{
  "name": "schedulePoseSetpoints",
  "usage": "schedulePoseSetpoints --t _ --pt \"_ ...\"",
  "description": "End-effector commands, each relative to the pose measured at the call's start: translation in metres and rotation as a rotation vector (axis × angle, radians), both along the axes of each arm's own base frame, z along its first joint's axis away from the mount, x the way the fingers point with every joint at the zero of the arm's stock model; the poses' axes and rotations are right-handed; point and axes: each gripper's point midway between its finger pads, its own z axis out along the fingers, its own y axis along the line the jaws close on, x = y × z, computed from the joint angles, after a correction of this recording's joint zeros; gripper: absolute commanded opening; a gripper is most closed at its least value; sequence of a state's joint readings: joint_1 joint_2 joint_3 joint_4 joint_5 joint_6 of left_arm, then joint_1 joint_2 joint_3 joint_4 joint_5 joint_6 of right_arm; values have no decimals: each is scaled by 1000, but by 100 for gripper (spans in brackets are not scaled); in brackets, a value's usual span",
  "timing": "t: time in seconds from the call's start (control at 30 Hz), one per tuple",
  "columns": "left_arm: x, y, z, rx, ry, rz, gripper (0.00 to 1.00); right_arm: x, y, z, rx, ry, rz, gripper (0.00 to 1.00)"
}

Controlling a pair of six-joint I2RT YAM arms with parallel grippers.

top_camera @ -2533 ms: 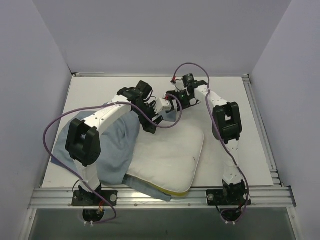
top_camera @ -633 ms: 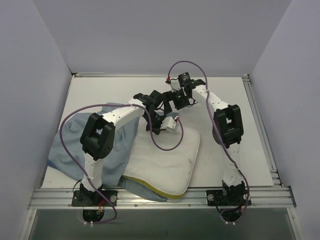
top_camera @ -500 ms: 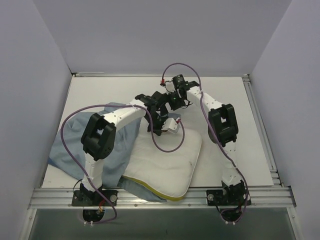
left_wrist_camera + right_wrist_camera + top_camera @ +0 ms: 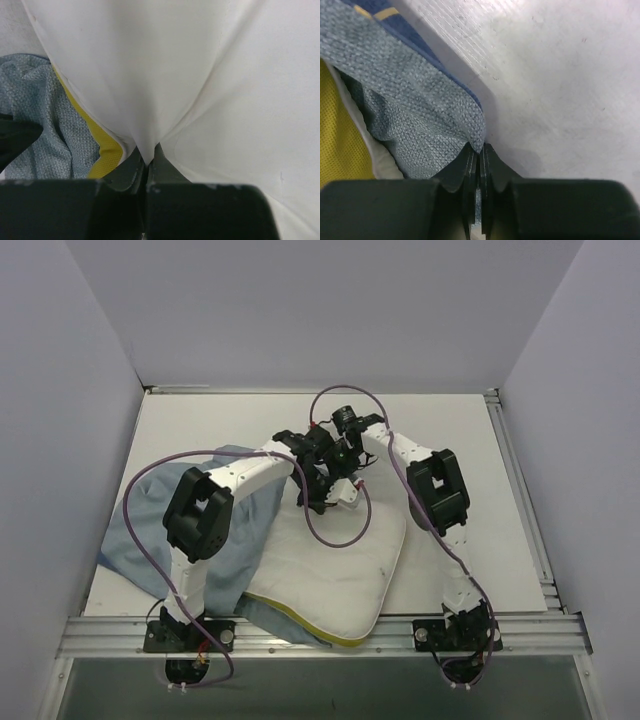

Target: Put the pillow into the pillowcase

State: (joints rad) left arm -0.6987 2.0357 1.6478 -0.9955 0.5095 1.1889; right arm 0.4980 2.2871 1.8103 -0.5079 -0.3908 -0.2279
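Note:
The white pillow point(image 4: 335, 560) lies at the table's middle front, its yellow band point(image 4: 320, 625) along the near edge. The grey-blue pillowcase point(image 4: 225, 530) spreads to its left and reaches under it. My left gripper point(image 4: 322, 496) is over the pillow's far left corner, shut on a pinch of white pillow cloth point(image 4: 150, 75); my left gripper point(image 4: 148, 159) has the yellow band point(image 4: 107, 150) and pillowcase point(image 4: 45, 115) beside it. My right gripper point(image 4: 333, 458) sits just behind, and my right gripper point(image 4: 480, 149) is shut on the pillowcase's edge point(image 4: 420, 110) at table level.
The white table point(image 4: 450, 440) is walled by pale panels at the back and sides. A metal rail point(image 4: 520, 490) runs down the right edge and another along the front. Both arms and their purple cables point(image 4: 335, 525) crowd together above the pillow's far edge.
My right arm has moved only a little, and its wide-open jaws have shut on the pillowcase edge. The left gripper has closed on the pillow.

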Motion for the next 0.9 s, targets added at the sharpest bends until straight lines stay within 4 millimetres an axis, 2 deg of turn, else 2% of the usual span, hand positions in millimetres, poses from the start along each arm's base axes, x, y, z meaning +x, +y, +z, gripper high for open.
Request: schedulePoseSetpoints --t 0.0,0.07,0.1,0.17,0.2,0.23,0.3,0.37,0.4,0.5,0.53,0.57,0.6,0.67,0.7,0.73,0.8,0.83,0.87 --pt "5 3 14 -5 -41 15 0 -46 -24 -13 -93 214 0 0" --pt "23 12 17 11 -65 73 0 -44 -42 -6 -71 237 -52 0" --pt "30 17 19 16 -75 92 0 -39 -50 10 -41 221 -82 0" --pt "45 34 25 34 -95 143 0 -45 -71 15 -28 255 -125 0" --pt "50 43 26 55 -103 161 0 -41 -92 25 -27 246 -150 0" --pt "55 49 29 64 -116 177 0 -42 -102 28 -34 244 -158 0" --pt "68 63 38 87 -155 220 0 -49 -131 30 -54 259 -168 0" --pt "79 72 47 95 -198 248 0 -55 -146 30 -65 267 -163 0" --pt "87 75 54 101 -225 263 0 -62 -160 27 -87 276 -156 0" --pt "113 94 59 157 -294 329 0 -68 -178 20 -111 294 -158 0" --pt "122 102 59 180 -314 349 0 -63 -190 19 -120 286 -170 0" --pt "128 107 51 203 -310 361 0 -59 -196 19 -123 280 -183 0" --pt "141 111 54 201 -335 388 0 -46 -200 21 -120 261 -198 0" --pt "150 115 44 228 -345 409 0 -31 -210 24 -116 246 -237 0" --pt "155 113 44 222 -360 416 0 -25 -212 22 -119 251 -245 0" --pt "157 107 42 220 -374 411 0 -8 -211 32 -110 208 -253 0" --pt "158 94 41 195 -375 418 0 6 -207 35 -91 195 -271 0" --pt "153 83 45 170 -369 403 0 27 -203 50 -70 134 -280 0" --pt "148 72 47 130 -344 403 22 36 -198 55 -58 117 -298 0"
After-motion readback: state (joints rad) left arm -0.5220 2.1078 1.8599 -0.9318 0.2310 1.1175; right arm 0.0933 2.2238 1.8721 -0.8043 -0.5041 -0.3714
